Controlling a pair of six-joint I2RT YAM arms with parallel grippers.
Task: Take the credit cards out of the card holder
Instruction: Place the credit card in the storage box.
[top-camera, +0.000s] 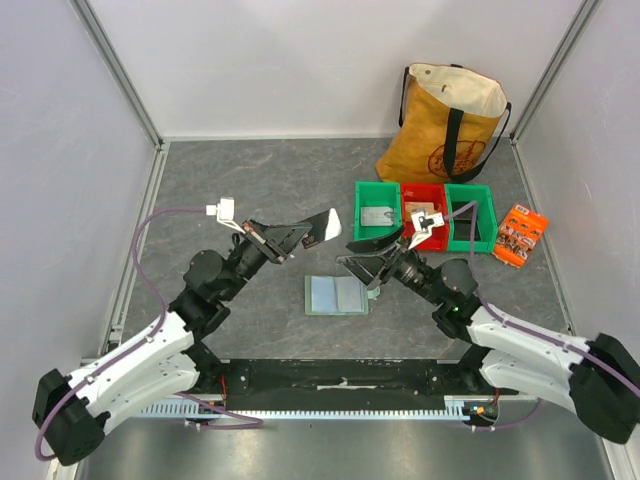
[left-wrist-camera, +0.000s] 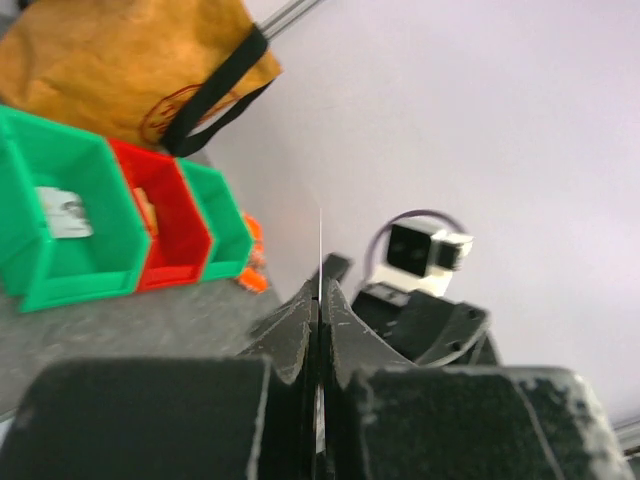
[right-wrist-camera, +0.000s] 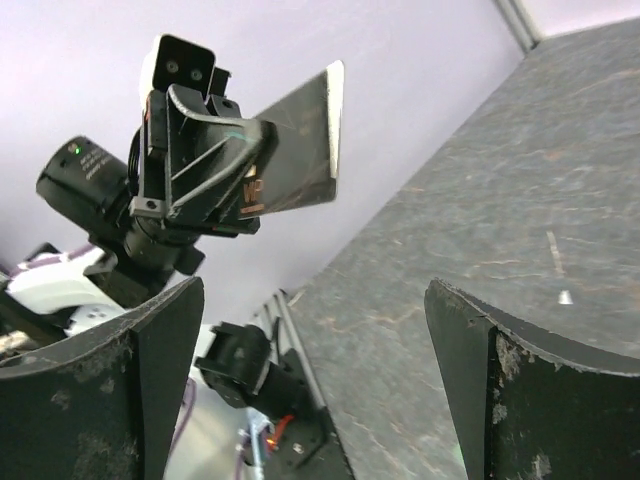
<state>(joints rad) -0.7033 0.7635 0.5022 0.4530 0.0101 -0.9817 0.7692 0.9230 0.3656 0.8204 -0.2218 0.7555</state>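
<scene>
the left gripper (top-camera: 303, 236) pinches a dark card (top-camera: 322, 227) by one end, its fingers pressed together on it. it holds the card up in the air over the table (top-camera: 250, 180), well clear of the surface. in the left wrist view the card (left-wrist-camera: 320, 250) shows edge-on, a thin pale line rising from between the closed fingers (left-wrist-camera: 295, 330). the right wrist view shows the card's flat face (right-wrist-camera: 300, 140): dark grey, a pale rim, and some orange-red print near where the left gripper (right-wrist-camera: 235, 180) clamps it.

the holder (top-camera: 337, 295) lies open and flat on the table between the two arms, with a pale green border and two blue-grey panels facing up. it sits lower in the top view than the lifted card and apart from it. i cannot tell whether any card sits in its pockets.

the right gripper (top-camera: 366, 262) is spread wide and holds nothing. in its own view its fingers (right-wrist-camera: 110, 390) stand far apart with the left gripper and its card in view beyond them. from above it hangs just at the holder's right edge, and i cannot tell if it touches.

beyond the right gripper three bins stand side by side: the left green bin (top-camera: 378, 232) with a flat grey thing inside, the red bin (top-camera: 424, 232) with something tan in it, and the right green bin (top-camera: 470, 235). a tan bag (top-camera: 445, 125) with black straps stands behind them against the back wall. an orange packet (top-camera: 521, 235) lies just right of the bins.
</scene>
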